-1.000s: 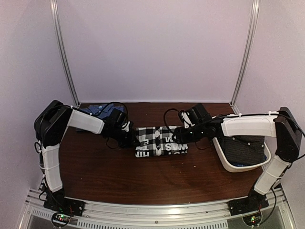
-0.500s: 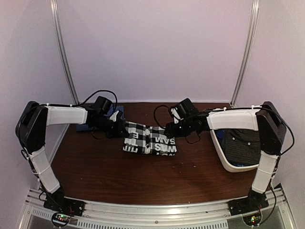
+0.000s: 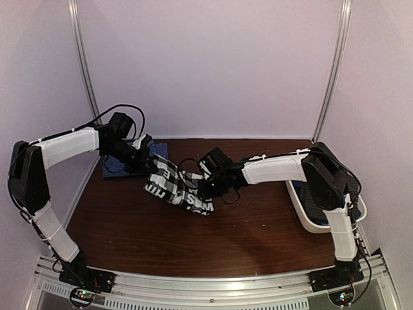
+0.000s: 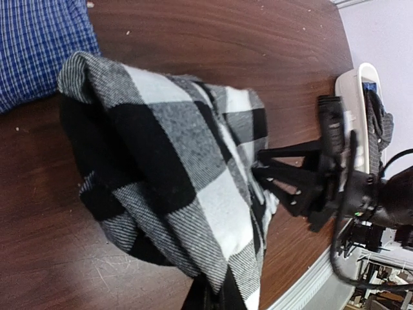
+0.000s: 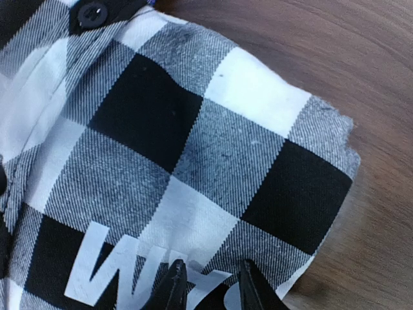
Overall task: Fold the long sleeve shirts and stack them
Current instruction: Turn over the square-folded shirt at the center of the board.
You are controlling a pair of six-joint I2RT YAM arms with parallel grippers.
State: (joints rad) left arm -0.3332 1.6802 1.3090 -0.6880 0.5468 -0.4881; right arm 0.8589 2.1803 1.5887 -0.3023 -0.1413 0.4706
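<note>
The checked shirt (image 3: 177, 187) hangs from the left end effector (image 4: 214, 297), clamped on its edge, with the right end effector part open at the shirt.

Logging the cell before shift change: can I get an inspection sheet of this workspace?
Surface: dark wood table, scuffed.
Job's things: checked shirt folded, held up by the left gripper; blue shirt rear left; dark shirt in the white basket.
Clutter: white basket, right edge.
Grippers: left gripper shut on the checked shirt, right gripper part open.
Cables: black cables looping at both wrists.
Surroundings: pale walls, metal posts.
</note>
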